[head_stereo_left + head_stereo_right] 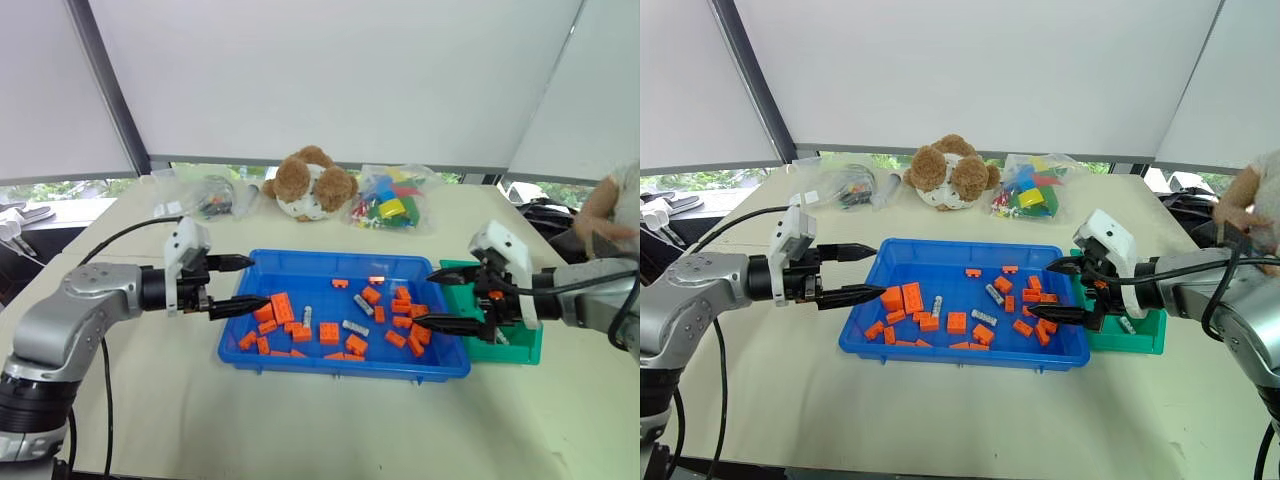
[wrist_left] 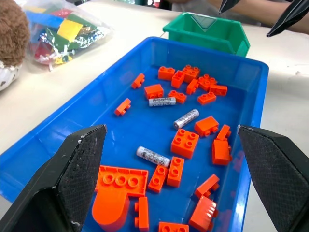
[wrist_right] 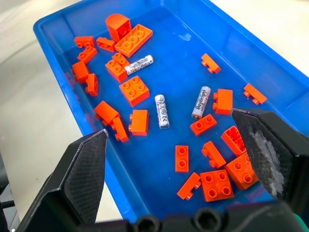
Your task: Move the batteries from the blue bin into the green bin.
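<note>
we hold both grippers level above the desk point(image 1: 300, 420), jaws spread wide and empty. the left gripper point(image 1: 235, 284) hangs at the blue bin's point(image 1: 345, 367) left rim, the right gripper point(image 1: 440, 298) over its right end, beside the green bin point(image 1: 510, 350). three batteries point(image 3: 162, 111) lie mid-bin among orange bricks point(image 3: 133, 90), with bare blue floor toward the far rim.

head eyes look down – wrist views close over blue bin point(image 2: 251, 77).
</note>
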Motion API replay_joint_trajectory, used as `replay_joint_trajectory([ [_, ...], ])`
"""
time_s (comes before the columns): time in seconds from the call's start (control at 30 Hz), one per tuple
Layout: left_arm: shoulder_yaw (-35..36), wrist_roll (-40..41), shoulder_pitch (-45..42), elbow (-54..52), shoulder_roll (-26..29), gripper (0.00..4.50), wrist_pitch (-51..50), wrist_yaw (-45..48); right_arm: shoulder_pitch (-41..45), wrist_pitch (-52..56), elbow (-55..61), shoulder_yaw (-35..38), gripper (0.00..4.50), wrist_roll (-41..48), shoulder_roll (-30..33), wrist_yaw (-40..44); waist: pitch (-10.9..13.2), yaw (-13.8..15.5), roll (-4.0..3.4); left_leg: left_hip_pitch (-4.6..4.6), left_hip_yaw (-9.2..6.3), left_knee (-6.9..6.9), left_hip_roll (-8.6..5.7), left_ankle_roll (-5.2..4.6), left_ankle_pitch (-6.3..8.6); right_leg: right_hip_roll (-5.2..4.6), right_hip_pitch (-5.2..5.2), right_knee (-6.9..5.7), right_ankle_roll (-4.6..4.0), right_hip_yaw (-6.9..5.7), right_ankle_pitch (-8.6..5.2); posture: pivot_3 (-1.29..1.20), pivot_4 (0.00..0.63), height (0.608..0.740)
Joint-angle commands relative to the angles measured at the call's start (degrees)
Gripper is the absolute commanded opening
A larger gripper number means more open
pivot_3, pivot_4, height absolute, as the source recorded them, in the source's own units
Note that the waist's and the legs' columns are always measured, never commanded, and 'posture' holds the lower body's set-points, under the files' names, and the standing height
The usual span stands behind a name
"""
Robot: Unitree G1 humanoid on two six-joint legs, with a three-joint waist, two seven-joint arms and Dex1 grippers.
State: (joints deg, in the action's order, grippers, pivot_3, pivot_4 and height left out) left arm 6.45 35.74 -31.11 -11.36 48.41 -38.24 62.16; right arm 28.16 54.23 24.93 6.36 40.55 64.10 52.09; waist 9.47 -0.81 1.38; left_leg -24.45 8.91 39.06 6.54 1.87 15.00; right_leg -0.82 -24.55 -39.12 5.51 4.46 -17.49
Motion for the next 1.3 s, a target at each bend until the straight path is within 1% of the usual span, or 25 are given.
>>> replay_joint_trajectory([
  [0.03, 1.73, 1.27, -1.48, -0.68, 0.8, 4.5, 0.03, 0.39, 0.13, -1.19, 0.55, 1.29, 4.45, -0.56, -0.43, -0.11, 0.0, -0.01, 0.0, 0.0, 0.0, 0.0, 0.0, 0.0, 0.0, 0.0, 0.0, 0.0, 0.0, 0.0, 0.0, 0.0, 0.15, 0.727],
  [0.37, 0.97, 0.89, -2.37, -0.74, 0.48, 4.5, -0.27, 0.2, 2.17, -1.35, -0.25, -0.91, 4.45, -2.05, -2.83, -0.58, 0.0, -0.02, 0.0, 0.0, 0.01, 0.0, 0.0, 0.0, 0.0, 0.0, 0.0, 0.0, 0.01, 0.0, 0.0, 0.0, 0.15, 0.727],
  [0.63, 1.13, 1.17, -2.28, -1.12, 0.23, 4.5, -0.66, 0.05, 7.16, -0.46, -2.26, -5.23, 4.45, -4.35, -6.65, -2.04, 0.0, -0.04, 0.0, 0.0, 0.02, 0.0, 0.0, 0.0, 0.0, 0.01, -0.01, 0.0, 0.0, 0.0, 0.0, 0.0, 0.15, 0.727],
  [0.8, 0.91, 0.93, -2.63, -0.85, -0.27, 4.5, -0.49, -0.08, 12.68, 2.32, -4.26, -11.26, 4.45, -6.35, -12.64, -4.73, 0.0, -0.13, 0.0, 0.0, 0.03, -0.01, 0.0, 0.01, 0.0, 0.02, -0.04, -0.02, 0.0, 0.0, 0.0, 0.0, 0.15, 0.727],
  [0.97, 0.82, 0.48, -2.85, -0.19, -0.86, 4.5, 0.16, -0.41, 18.71, 4.11, -9.39, -18.47, 4.45, -10.49, -21.94, -8.52, 0.0, -0.19, 0.0, -0.01, 0.05, 0.0, 0.01, 0.15, -0.09, 0.02, -0.06, -0.05, 0.0, 0.0, 0.01, 0.0, 0.15, 0.727],
  [1.1, 1.2, 0.09, -2.77, 0.3, -1.27, 4.5, 0.79, -0.94, 21.87, 1.77, -14.36, -25.42, 4.45, -15.57, -28.45, -9.09, 0.0, -0.06, 0.0, -0.04, 0.07, 0.0, 0.01, 0.19, -0.11, 0.02, -0.08, -0.04, 0.01, 0.0, 0.01, 0.0, 0.15, 0.727],
  [1.2, 1.45, 0.29, -2.46, 0.19, -1.18, 4.5, 0.97, -1.16, 23.04, 0.02, -18.05, -28.92, 4.45, -18.88, -32.35, -9.27, 0.0, -0.08, 0.0, -0.04, 0.09, 0.0, 0.01, 0.22, -0.13, 0.01, -0.09, -0.05, 0.01, 0.0, 0.01, 0.0, 0.15, 0.727],
  [1.3, 1.85, 0.49, -1.84, -0.51, -1.08, 4.5, 0.96, -1.72, 23.67, -5.99, -25.05, -34.07, 4.45, -25.36, -36.08, -10.08, 0.0, -0.15, 0.0, -0.05, 0.09, 0.0, 0.01, 0.23, -0.14, 0.01, -0.09, -0.05, 0.01, 0.0, 0.01, 0.0, 0.15, 0.727],
])
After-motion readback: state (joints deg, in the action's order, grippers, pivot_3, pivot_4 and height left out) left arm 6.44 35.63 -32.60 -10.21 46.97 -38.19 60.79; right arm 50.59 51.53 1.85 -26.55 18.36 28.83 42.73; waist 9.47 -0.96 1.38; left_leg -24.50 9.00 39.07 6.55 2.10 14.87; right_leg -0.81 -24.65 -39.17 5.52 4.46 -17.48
